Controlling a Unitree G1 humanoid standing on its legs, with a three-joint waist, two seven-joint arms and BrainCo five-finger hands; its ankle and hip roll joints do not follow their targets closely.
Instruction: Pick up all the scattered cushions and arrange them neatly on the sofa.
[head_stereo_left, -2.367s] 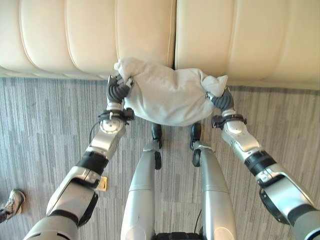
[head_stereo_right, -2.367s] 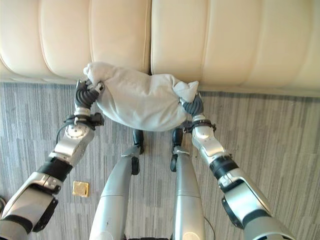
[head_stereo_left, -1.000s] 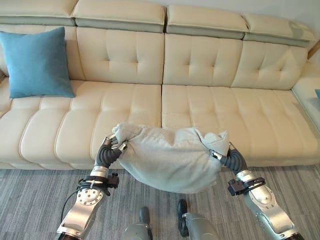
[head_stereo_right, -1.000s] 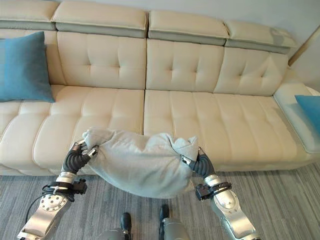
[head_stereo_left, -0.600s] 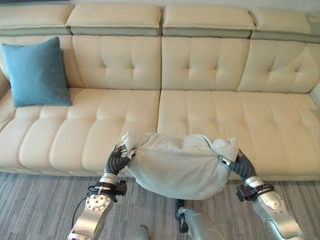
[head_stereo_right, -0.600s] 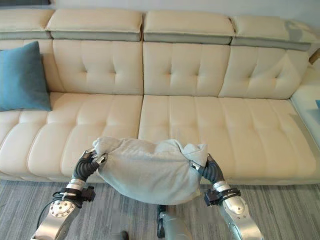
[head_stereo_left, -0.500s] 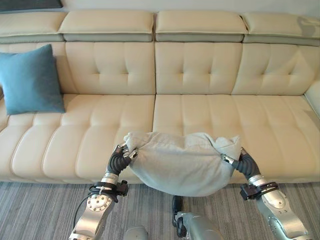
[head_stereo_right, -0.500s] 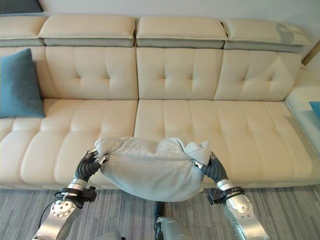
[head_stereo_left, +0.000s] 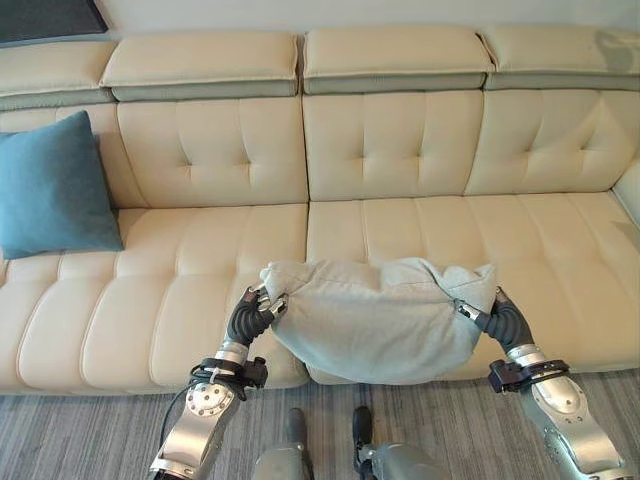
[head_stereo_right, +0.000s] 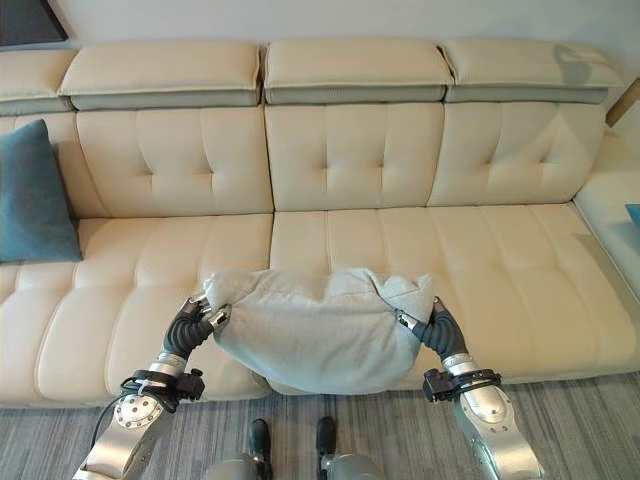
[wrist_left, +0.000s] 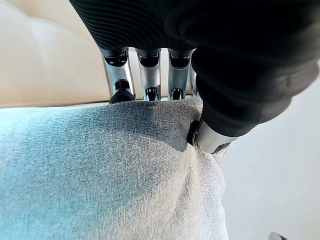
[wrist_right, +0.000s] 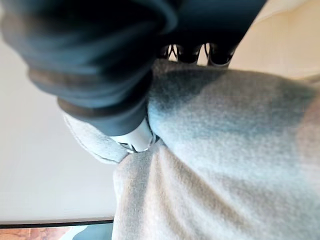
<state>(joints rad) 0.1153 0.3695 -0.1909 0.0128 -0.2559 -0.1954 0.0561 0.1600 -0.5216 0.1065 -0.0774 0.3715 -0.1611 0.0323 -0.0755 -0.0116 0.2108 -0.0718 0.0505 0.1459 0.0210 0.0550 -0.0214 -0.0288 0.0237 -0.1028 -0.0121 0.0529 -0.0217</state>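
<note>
Room: cream tufted sofa (head_stereo_left: 400, 215) ran the full width against a pale wall, with grey striped carpet (head_stereo_left: 80, 430) along its front edge.
Held thing: a light grey cushion (head_stereo_left: 378, 318) hung between the two hands, clear of the carpet, at the sofa's front edge near the seam between the two middle seats.
Left hand: the left hand (head_stereo_left: 250, 318) was curled on the cushion's left corner; its wrist view showed fingers (wrist_left: 146, 75) over the top of the fabric and the thumb pressed into it from the near side, a pinch.
Right hand: the right hand (head_stereo_left: 503, 322) gripped the opposite corner the same way, thumb dug into bunched cloth in its wrist view.
Why two corners: a soft, floppy cushion sags in the middle, so holding both ends likely kept it level and spread for laying down flat or leaning against the backrest.
Step, as I judged it: carrying the cushion toward the seat, release not yet made.
On the sofa already: a blue cushion (head_stereo_left: 55, 190) stood upright against the backrest at the sofa's left end, well apart from the grey one.
Sofa as holder: the middle and right seats lay bare; a sliver of blue (head_stereo_right: 632, 212) showed at the far right edge, too little to identify.
Risk: letting go at the front edge could let it slide back onto the carpet.
</note>
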